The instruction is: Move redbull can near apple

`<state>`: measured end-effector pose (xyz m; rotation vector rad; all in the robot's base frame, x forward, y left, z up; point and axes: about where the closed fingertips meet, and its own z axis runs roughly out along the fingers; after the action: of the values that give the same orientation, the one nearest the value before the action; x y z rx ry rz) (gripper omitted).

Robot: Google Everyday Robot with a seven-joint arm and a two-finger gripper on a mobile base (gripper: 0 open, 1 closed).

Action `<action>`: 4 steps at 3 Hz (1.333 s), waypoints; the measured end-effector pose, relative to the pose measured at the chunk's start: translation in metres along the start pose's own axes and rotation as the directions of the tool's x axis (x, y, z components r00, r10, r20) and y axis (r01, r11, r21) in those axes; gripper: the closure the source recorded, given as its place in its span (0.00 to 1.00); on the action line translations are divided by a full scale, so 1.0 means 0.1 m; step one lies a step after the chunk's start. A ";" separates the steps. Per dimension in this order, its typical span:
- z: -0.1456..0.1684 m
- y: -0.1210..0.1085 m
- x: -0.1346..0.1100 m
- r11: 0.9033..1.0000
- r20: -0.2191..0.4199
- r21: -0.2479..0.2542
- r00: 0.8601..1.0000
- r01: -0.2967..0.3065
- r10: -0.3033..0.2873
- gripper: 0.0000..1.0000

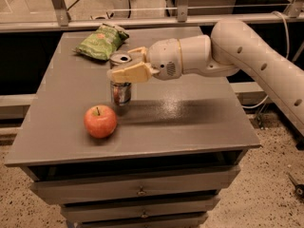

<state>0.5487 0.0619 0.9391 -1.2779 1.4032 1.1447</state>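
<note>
The redbull can (121, 92) stands upright, its base at or just above the grey table top (190, 118), a short way up and to the right of the apple (100, 121). The apple is red-orange with a short dark stem and sits near the table's front left. My gripper (124, 66) reaches in from the right and is opening around the can's upper part, its tan fingers (133, 72) on either side of the can's top. The can's pull-tab top shows between them.
A green crinkled chip bag (101, 42) lies at the table's back left. The white arm (256, 56) spans in from the right above the table. Drawers (140, 191) sit below the top. A metal rail (142, 20) runs behind the table.
</note>
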 end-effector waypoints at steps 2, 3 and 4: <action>0.19 0.20 0.04 0.996 0.012 -0.071 0.999 0.050 -0.049 0.15; 0.21 0.25 0.07 0.994 0.008 -0.087 0.998 0.058 -0.058 0.00; 0.18 0.25 0.09 0.994 -0.001 -0.085 0.998 0.063 -0.063 0.00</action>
<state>0.5239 0.0795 0.9284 -1.3748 1.3197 1.1703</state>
